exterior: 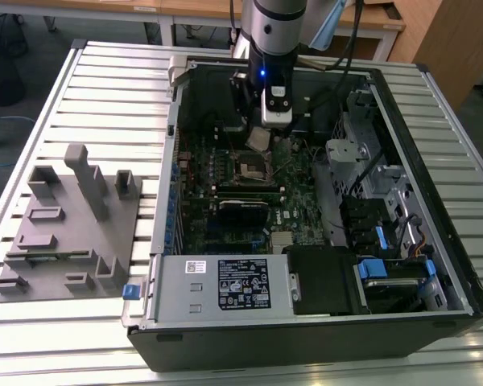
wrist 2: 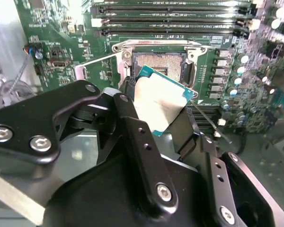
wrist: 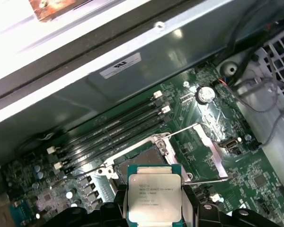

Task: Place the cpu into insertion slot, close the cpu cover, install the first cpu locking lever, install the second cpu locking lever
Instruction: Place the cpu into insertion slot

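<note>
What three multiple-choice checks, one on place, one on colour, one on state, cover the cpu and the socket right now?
1. Where is the cpu?
A. In the claw, above the insertion slot.
B. Seated in the slot.
C. Lying across the memory slots.

2. What colour is the circuit board around the slot?
A. Blue.
B. Green.
C. Red.

3. What state is the slot in?
A. Uncovered and empty.
B. Covered by a shut frame.
C. Filled by a chip.

Answers:
1 A, the chip sits clamped in the claw over the socket.
2 B, green shows in both wrist views.
3 A, its dark centre lies bare.
</note>
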`<state>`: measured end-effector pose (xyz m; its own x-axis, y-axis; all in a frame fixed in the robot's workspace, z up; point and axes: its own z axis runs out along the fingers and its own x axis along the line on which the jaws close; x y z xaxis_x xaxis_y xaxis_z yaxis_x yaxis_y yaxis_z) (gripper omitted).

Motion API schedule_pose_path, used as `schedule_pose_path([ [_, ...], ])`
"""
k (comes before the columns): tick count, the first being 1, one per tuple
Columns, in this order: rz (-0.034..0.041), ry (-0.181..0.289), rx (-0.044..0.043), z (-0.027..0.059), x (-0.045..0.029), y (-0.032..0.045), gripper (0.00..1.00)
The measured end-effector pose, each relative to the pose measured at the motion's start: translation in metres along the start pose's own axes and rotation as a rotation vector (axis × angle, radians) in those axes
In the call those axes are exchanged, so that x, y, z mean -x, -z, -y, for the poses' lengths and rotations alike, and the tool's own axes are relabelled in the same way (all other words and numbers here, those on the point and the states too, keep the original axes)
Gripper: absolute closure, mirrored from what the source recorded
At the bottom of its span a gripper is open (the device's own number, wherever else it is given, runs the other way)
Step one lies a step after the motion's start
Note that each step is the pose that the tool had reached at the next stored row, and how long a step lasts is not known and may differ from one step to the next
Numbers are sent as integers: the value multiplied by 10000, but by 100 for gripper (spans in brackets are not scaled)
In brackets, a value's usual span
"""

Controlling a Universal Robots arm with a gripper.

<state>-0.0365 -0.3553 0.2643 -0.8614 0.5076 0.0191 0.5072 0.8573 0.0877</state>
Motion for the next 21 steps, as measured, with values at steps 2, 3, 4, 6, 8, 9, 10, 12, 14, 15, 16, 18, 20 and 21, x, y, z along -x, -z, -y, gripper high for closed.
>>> schedule_pose_path([
  [2, 32, -357, 5, 0, 0, -2, 46],
  [3, 47, -537, 8, 0, 0, -3, 46],
  [4, 63, -716, 12, 0, 0, -4, 46],
  [6, 96, -1085, 20, 1, 0, -8, 46],
  [8, 128, -1444, 27, 1, 1, -10, 46],
  [9, 144, -1626, 30, 1, 0, -11, 46],
  [10, 159, -1807, 34, 1, 1, -13, 46],
  [12, 190, -2159, 41, 2, 1, -14, 46],
  [14, 209, -2360, 43, 1, 1, -15, 46],
  [15, 214, -2375, 39, 1, 1, -15, 46],
  [16, 215, -2376, 38, 1, 1, -15, 46],
  [18, 216, -2377, 36, 1, 0, -15, 46],
  [20, 216, -2377, 36, 1, 0, -15, 46],
  [21, 216, -2377, 36, 1, 0, -15, 46],
])
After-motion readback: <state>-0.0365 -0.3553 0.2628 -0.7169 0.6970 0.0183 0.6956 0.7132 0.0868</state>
